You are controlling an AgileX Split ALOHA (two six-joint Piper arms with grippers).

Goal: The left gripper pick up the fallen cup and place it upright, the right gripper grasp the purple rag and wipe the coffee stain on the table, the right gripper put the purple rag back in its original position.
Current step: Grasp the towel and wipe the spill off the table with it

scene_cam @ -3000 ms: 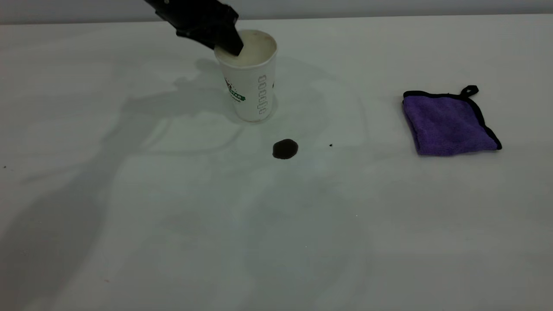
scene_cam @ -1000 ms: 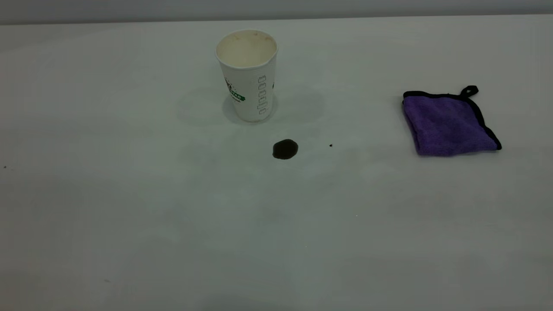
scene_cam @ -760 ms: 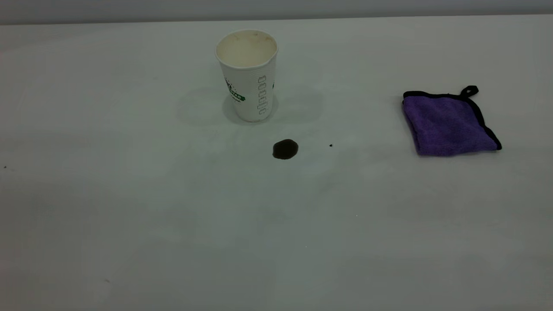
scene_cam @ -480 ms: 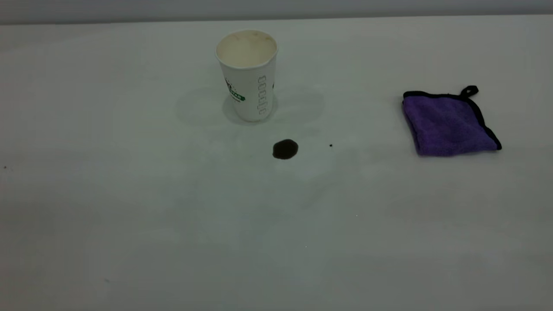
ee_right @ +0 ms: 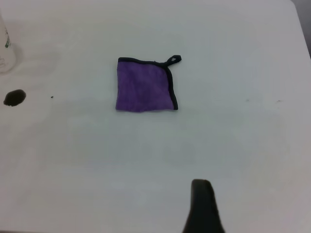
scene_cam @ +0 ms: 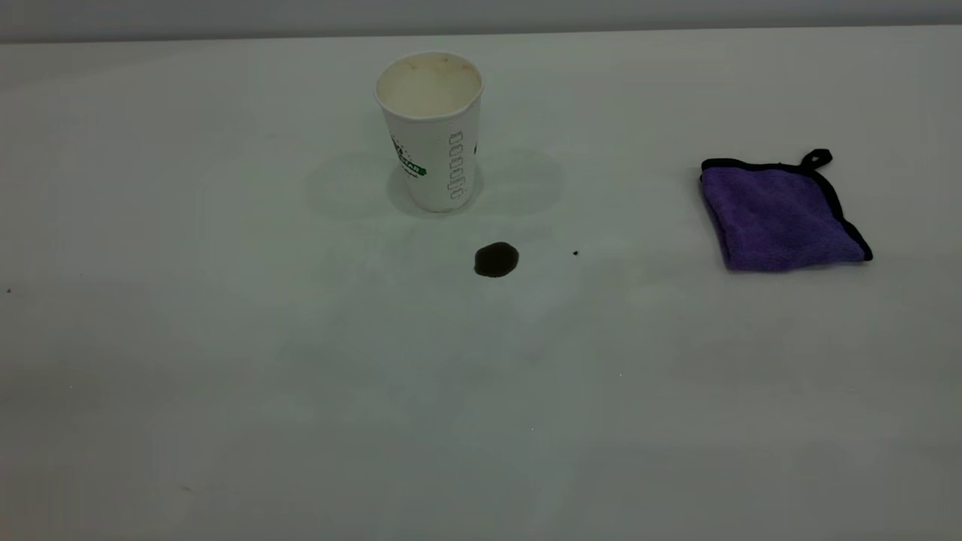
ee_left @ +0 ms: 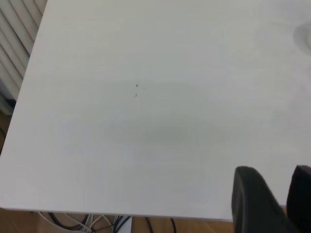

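Observation:
The cup (scene_cam: pixel 430 128) stands upright on the white table (scene_cam: pixel 225 338), mouth up, with nothing holding it. The coffee stain (scene_cam: pixel 496 259) lies just in front of it and to its right, and also shows in the right wrist view (ee_right: pixel 14 97). The purple rag (scene_cam: pixel 782 214) lies flat at the right, untouched; it also shows in the right wrist view (ee_right: pixel 145 85). Neither gripper is in the exterior view. My left gripper (ee_left: pixel 277 194) is open and empty over the table's edge, away from the cup. My right gripper (ee_right: pixel 201 206) hangs back from the rag, and only a black part of it shows.
A tiny black speck (scene_cam: pixel 576 253) sits right of the stain. In the left wrist view the table's edge (ee_left: pixel 97 212) shows, with wooden floor and cables (ee_left: pixel 92 223) below it. The cup's base is at the edge of the right wrist view (ee_right: pixel 5 48).
Three seconds ago the left gripper was at the cup's rim; it has let go and left the exterior view. The cup stays upright. Over the last second nothing on the table has moved.

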